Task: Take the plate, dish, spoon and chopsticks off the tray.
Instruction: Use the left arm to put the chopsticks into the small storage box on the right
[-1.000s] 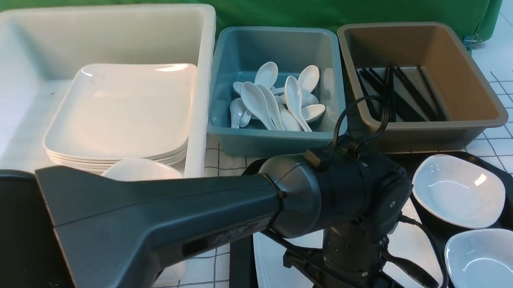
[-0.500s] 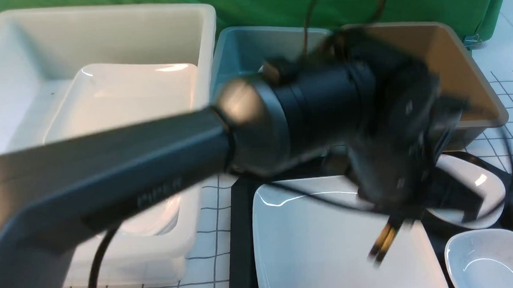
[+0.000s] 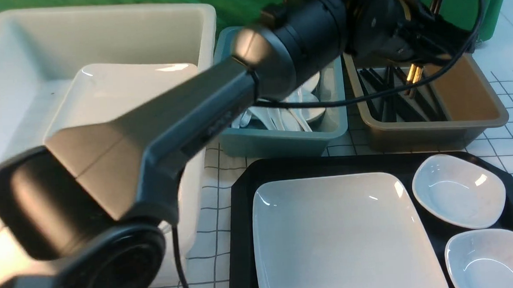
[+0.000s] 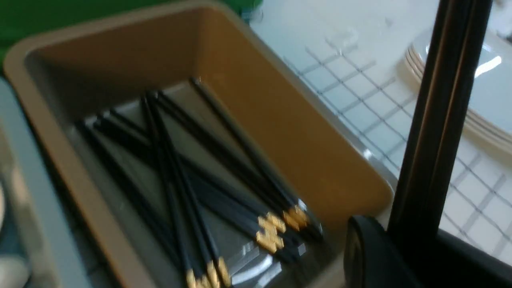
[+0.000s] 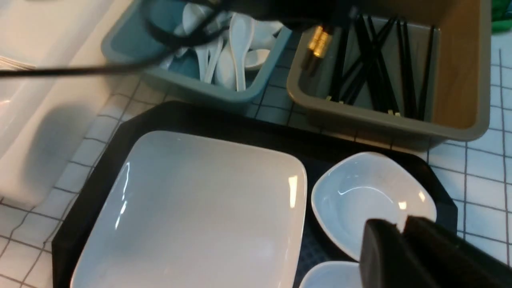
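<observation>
Spanning the front view, the left arm (image 3: 202, 111) reaches over the tubs. The white tub (image 3: 100, 9), at the left, holds a plate (image 3: 117, 87) lying flat. The tray (image 3: 319, 165) sits in front of the blue and brown tubs, bearing the large plate (image 3: 344, 236) and, to its right, two bowls: the far one (image 3: 458, 190) and the near one (image 3: 493, 259). The brown tub (image 3: 435, 129) contains dark sticks (image 4: 178, 188), lying flat and partly crossed. The blue tub (image 3: 278, 138), between the white and brown ones, contains a pile of spoons (image 3: 299, 115).

The left gripper (image 4: 404, 236) is closed on the chopsticks (image 4: 440, 116), a pair held side by side, steeply tilted, gold-banded ends downward. They are above the brown tub, clear of its rim in the right wrist view. The right gripper (image 5: 396, 236) has its jaws narrow, with nothing seen between them; whether they meet cannot be told.
</observation>
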Robot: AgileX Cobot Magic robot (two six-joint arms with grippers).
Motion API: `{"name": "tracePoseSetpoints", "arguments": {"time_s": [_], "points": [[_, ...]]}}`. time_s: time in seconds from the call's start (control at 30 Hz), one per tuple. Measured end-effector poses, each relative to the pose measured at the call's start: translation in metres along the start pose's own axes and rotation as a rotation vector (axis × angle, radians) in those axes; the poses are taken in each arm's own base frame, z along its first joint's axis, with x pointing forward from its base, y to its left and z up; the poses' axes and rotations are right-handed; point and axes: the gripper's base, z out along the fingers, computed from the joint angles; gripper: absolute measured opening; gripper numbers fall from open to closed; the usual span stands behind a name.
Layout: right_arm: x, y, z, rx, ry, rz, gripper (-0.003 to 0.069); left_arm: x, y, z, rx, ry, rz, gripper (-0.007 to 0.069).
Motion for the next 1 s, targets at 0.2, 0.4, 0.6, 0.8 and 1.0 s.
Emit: {"name": "tracePoseSetpoints", "arguments": {"time_s": [0.2, 0.4, 0.6, 0.8, 1.0], "points": [[0.000, 0.000, 0.000, 0.000, 0.001, -0.020, 0.0078, 0.030, 0.021, 0.044, 0.000, -0.088, 0.004, 0.0102], [0.004, 0.000, 0.000, -0.003, 0.042, -0.051, 0.0078, 0.039, 0.036, 0.057, -0.013, -0.132, 0.018, 0.0102], [0.004, 0.000, 0.000, -0.003, 0.037, -0.054, 0.0078, 0.043, 0.038, 0.060, -0.018, -0.118, 0.018, 0.0104], [0.003, 0.000, 0.000, -0.002, 0.032, -0.054, 0.0078, 0.046, 0.039, 0.061, -0.037, -0.097, 0.063, 0.0212], [0.003, 0.000, 0.000, -0.003, 0.034, -0.054, 0.0078, 0.048, 0.041, 0.061, -0.052, -0.070, 0.088, 0.0398]]}}
